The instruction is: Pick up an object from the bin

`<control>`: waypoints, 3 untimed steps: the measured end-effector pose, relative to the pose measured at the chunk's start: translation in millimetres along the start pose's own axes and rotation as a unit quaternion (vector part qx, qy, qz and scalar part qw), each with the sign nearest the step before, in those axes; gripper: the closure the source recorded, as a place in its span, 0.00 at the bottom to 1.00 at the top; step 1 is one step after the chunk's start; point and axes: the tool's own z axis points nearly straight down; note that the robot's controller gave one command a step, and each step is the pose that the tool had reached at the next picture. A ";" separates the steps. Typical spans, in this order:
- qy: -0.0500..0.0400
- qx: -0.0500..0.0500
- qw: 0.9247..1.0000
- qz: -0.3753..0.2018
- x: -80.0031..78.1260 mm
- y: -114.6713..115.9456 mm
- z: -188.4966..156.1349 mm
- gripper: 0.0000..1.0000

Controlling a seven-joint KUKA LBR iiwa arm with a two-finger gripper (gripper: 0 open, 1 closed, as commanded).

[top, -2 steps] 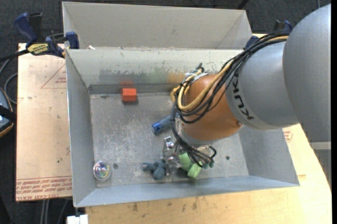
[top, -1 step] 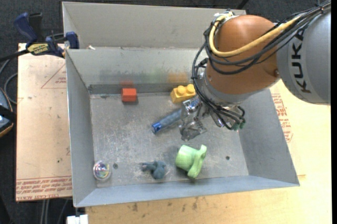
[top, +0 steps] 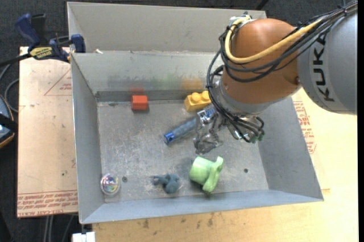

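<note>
My gripper hangs low in the middle of the bin under the orange wrist cover, its metal fingers pointing down at the bin floor. Just left of it lies a blue pen-like stick, slanting up toward the fingers. A light green cup-shaped piece lies directly in front of the gripper, a short gap below the fingertips. A yellow toy brick rests by the back wall, partly behind the wrist cover. Nothing shows between the fingers.
An orange-red block stands by the back wall at left. A small grey-blue figure lies near the front wall, and a clear shiny ball sits in the front left corner. The arm and its cables cover the bin's right side.
</note>
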 end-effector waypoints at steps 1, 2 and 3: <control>0.006 -0.002 0.999 -0.033 12.3 43.1 97.1 0.00; -0.015 0.004 0.992 -0.124 8.2 42.3 160.9 0.00; -0.003 0.001 0.992 -0.123 14.2 43.1 163.3 1.00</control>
